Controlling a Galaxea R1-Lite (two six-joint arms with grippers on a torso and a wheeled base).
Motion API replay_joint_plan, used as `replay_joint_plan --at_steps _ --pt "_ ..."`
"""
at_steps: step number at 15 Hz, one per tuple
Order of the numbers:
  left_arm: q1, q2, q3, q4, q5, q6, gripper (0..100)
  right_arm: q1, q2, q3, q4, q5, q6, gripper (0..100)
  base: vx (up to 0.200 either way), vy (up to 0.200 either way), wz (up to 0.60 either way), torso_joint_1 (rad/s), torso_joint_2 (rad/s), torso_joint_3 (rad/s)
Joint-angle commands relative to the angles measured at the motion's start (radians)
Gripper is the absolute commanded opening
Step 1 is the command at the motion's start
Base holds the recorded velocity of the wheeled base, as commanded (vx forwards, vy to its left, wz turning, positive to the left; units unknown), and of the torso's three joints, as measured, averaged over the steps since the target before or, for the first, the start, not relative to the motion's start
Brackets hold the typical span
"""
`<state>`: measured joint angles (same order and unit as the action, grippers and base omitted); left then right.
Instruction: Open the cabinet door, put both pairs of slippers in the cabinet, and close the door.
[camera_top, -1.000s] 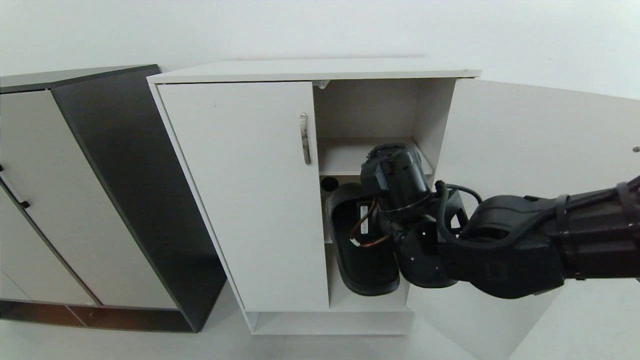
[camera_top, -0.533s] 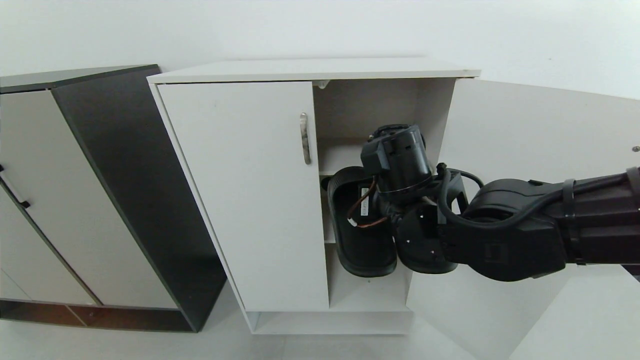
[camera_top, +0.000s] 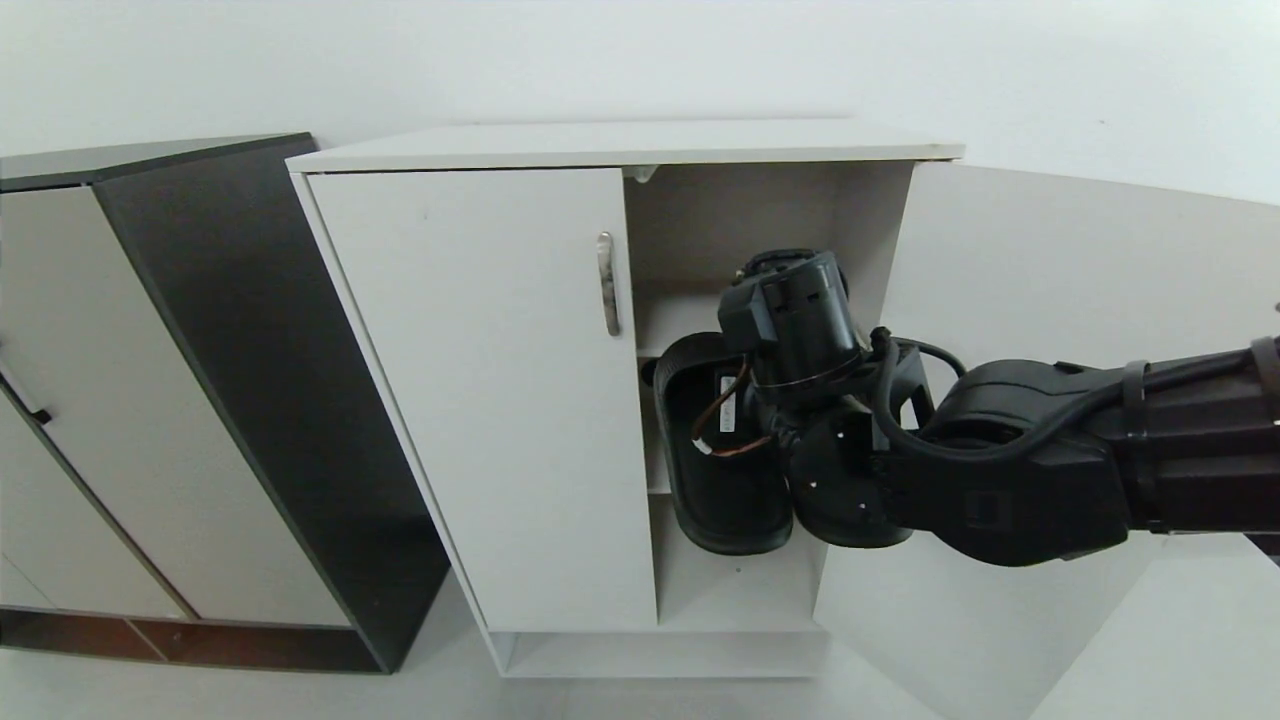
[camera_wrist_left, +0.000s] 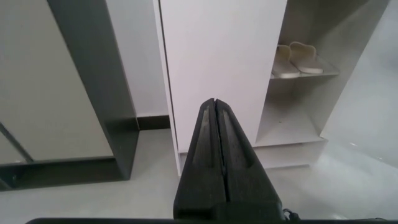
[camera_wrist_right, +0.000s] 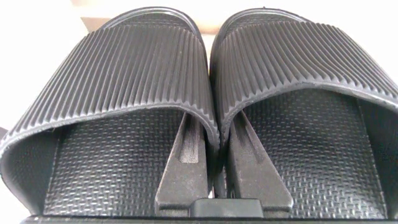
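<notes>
Right end effector (camera_wrist_right: 216, 155) with black slippers (camera_top: 725, 470); beige slippers (camera_wrist_left: 297, 59) on cabinet shelf (camera_wrist_left: 306, 75)

Our right arm (camera_top: 1050, 460) stretches in level from the right side, wrist turned forward. The right gripper (camera_wrist_right: 214, 149) is pinched onto the black slippers (camera_wrist_right: 137, 81) at their inner sides. Left gripper (camera_wrist_left: 214, 112) points forward, fingers pressed flat together.
</notes>
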<state>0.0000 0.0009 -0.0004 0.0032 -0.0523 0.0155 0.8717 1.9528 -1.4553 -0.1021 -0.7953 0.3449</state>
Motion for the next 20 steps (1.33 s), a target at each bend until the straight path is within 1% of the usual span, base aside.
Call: replay_joint_plan --at_steps 1,6,10,13,15,18,20 --pt "0.000 0.001 0.000 0.000 0.000 0.000 0 -0.003 0.000 -0.003 -0.001 -0.001 -0.009 0 0.200 0.000 0.00 0.012 0.00 0.002" --pt "0.000 -0.001 0.000 0.001 0.000 0.000 0 -0.010 0.005 -0.025 0.001 0.001 -0.018 0 0.200 0.000 0.00 0.002 0.01 0.000" --pt "0.000 -0.001 -0.001 0.000 0.000 0.000 0 -0.013 0.020 -0.016 0.002 -0.002 -0.026 0 0.200 0.000 0.00 0.002 0.00 0.004" --pt "0.000 -0.001 0.000 0.000 0.000 0.000 0 -0.013 0.031 -0.017 -0.001 -0.002 -0.029 0 0.000 0.000 0.00 0.000 0.00 0.000" --pt "0.000 -0.001 0.000 0.000 0.000 0.000 0 -0.028 0.052 -0.037 -0.002 -0.001 -0.030 0 0.000 0.000 0.00 0.000 0.00 0.000" --pt "0.000 0.001 0.000 0.000 0.000 0.000 0 -0.068 0.123 -0.122 0.002 0.001 -0.035 0 0.000 0.000 0.00 0.000 0.00 0.000" --pt "0.000 0.001 0.000 0.000 0.000 0.000 0 -0.092 0.167 -0.186 0.005 0.005 -0.061 0 0.000 0.000 0.00 0.000 0.00 0.000"
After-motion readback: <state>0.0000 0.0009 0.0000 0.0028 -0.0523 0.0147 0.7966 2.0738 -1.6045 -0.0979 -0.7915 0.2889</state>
